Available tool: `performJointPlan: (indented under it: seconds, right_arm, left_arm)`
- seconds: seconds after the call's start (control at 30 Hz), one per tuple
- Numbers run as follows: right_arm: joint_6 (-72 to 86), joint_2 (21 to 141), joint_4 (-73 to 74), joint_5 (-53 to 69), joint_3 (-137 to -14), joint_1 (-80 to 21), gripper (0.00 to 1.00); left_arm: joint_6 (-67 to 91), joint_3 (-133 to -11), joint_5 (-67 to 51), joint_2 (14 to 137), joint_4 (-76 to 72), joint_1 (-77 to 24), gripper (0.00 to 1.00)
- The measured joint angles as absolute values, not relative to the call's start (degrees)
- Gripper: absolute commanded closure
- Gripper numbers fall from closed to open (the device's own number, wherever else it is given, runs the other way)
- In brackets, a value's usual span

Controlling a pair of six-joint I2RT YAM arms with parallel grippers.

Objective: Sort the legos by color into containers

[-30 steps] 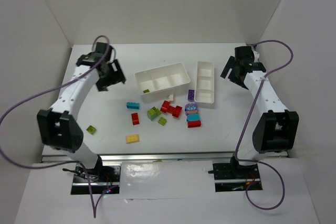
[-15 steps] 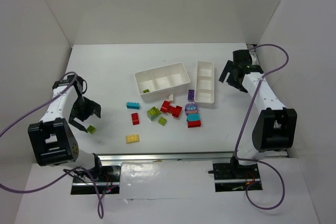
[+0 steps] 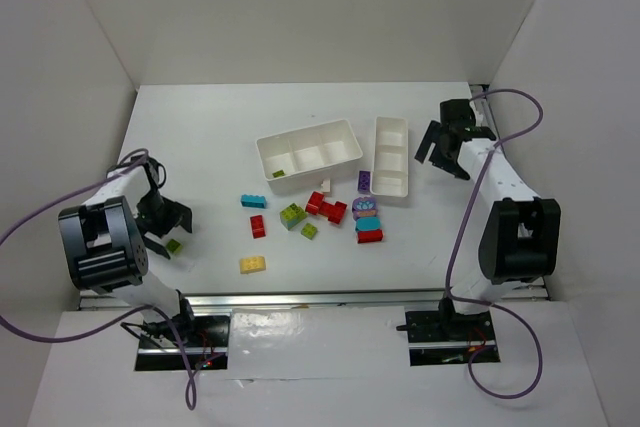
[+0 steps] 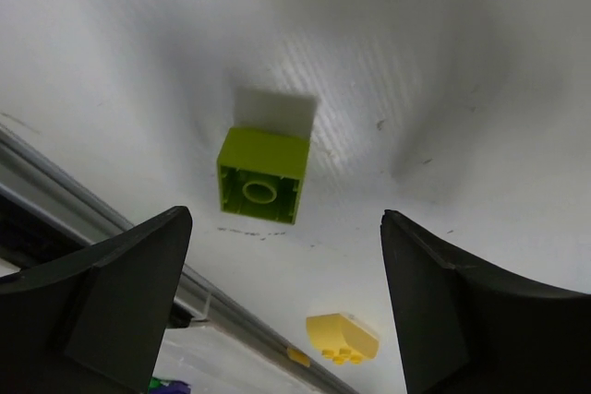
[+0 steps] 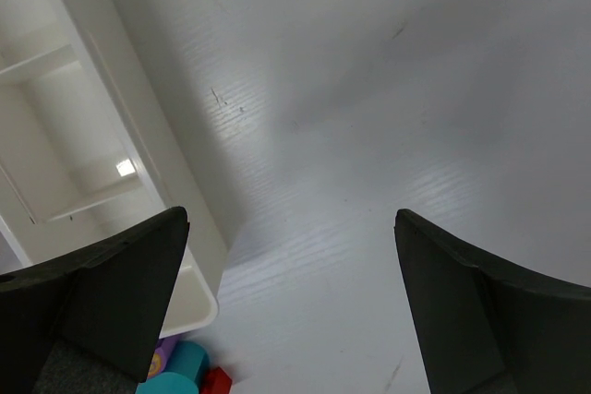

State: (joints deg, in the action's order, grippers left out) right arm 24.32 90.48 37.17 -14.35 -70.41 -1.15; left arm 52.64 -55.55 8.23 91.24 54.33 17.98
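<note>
Left gripper [image 3: 170, 230], jaws spread wide and empty, above a lime-green studded plastic brick [image 4: 261, 177] near the white table's [image 3: 220, 127] front-left edge. Centre: loose multicoloured plastic bricks [image 3: 330, 211] before the wide white compartmented plastic tray [image 3: 262, 144]. Right gripper [image 3: 440, 158], fully spread, empty, beside the narrow white compartmented plastic tray [image 3: 390, 121].

White table [image 3: 220, 132], white walls [image 3: 320, 7], metal front rail [image 3: 320, 298]

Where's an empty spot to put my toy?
Behind the wide tray and narrow tray, up to the back wall, is bare. So is the stretch between the left gripper and the wide tray. In front of the trays the legos crowd together.
</note>
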Motion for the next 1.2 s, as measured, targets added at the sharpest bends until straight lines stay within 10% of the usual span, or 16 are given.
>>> performJointPlan:
  seconds: [0.33, 0.63, 1.2]
  right_arm:
    - [24.3, 92.4, 37.3, -14.4, -71.2, -1.1, 0.00]
    - [24.3, 92.4, 37.7, -14.6, -73.1, -1.1, 0.00]
    - [24.6, 92.4, 38.4, -14.3, -77.1, -1.1, 0.00]
  left_arm:
    - [52.6, -53.6, 7.1, 93.8, 47.9, 18.5, 0.31]
    - [48.7, -54.1, 5.2, 94.0, 45.4, 18.1, 0.82]
    - [31.5, -99.6, -1.2, 98.8, 43.3, -13.4, 0.88]
